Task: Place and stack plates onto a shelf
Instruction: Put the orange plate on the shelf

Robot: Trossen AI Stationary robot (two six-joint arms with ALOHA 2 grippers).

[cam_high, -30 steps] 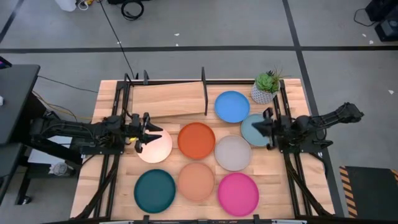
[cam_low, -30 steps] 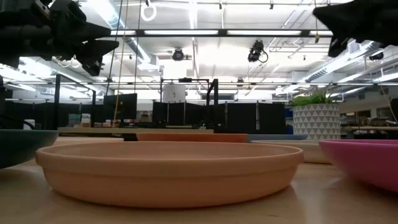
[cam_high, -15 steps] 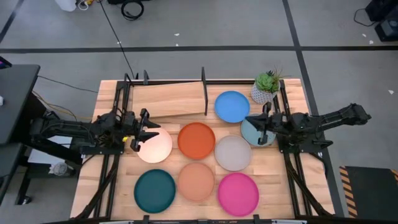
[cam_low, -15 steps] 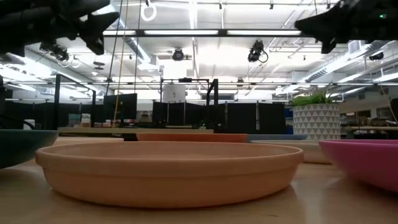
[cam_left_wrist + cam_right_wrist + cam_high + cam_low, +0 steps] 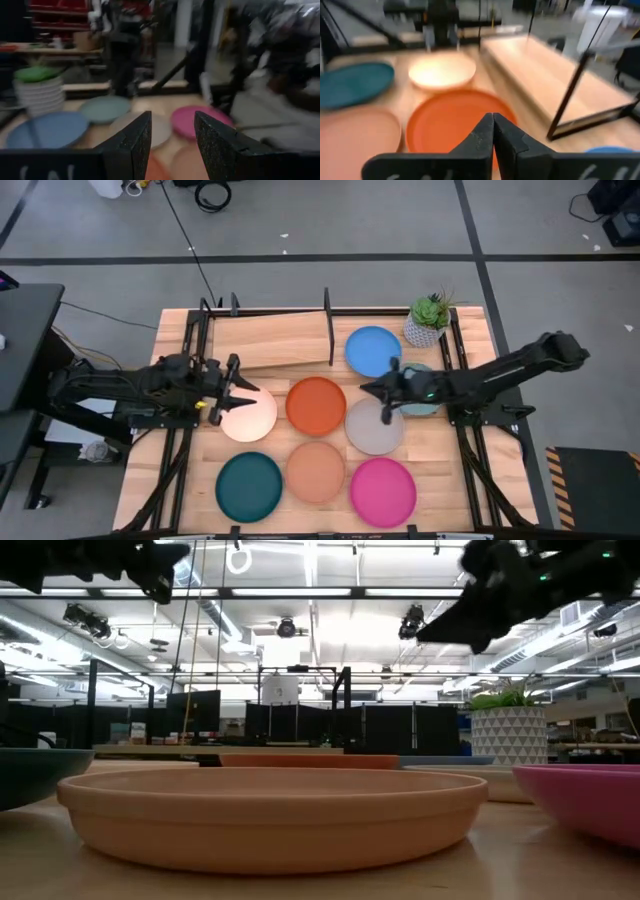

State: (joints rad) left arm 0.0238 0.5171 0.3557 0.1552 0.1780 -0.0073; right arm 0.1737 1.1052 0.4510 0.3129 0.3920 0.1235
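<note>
While right tool (image 5: 372, 391) closed, left tool (image 5: 240, 389) open; pale blue plate (image 5: 422, 406) half hidden.

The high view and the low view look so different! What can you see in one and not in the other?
Only the high view shows the shelf's top, the blue plate's inside and the teal plate's whole round shape.

Only the low view shows the room's ceiling lights behind the table.

Both show the tan plate, the magenta plate, the potted plant and both arms above the plates.
</note>
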